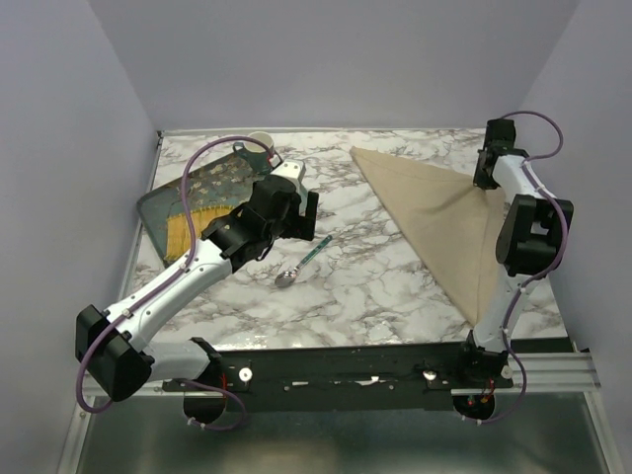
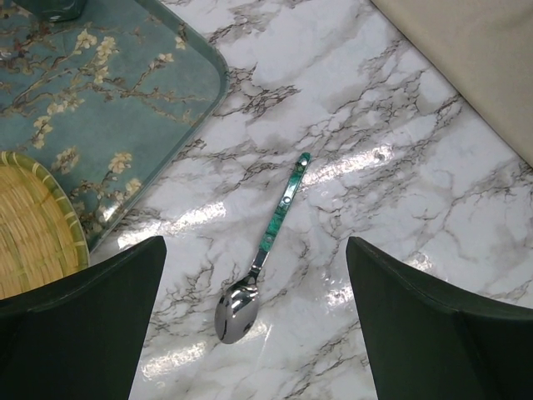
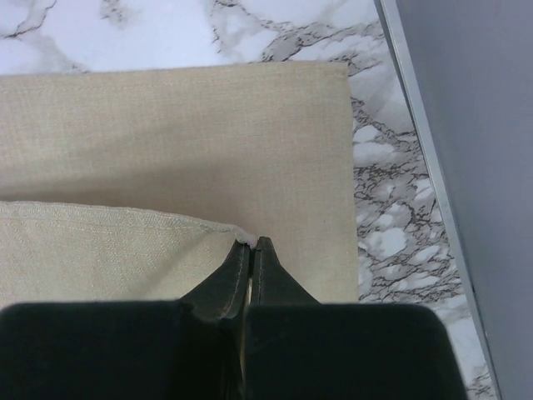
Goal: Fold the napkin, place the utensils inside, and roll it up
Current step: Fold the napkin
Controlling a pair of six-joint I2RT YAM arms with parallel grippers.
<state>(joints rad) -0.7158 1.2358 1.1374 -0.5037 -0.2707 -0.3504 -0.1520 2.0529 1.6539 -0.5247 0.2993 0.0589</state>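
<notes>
The beige napkin lies on the right of the marble table, partly lifted into a triangular shape. My right gripper is at its far right side, shut on a raised corner of the napkin, held above the flat layer of the cloth. The spoon, with a silvery bowl and teal handle, lies on the marble at the centre. In the left wrist view the spoon lies between my open fingers. My left gripper hovers high above the spoon, open and empty.
A dark teal floral tray sits at the far left and shows in the left wrist view. It holds a woven bamboo dish. A small dark teal cup stands at its far end. The right wall is close to the napkin.
</notes>
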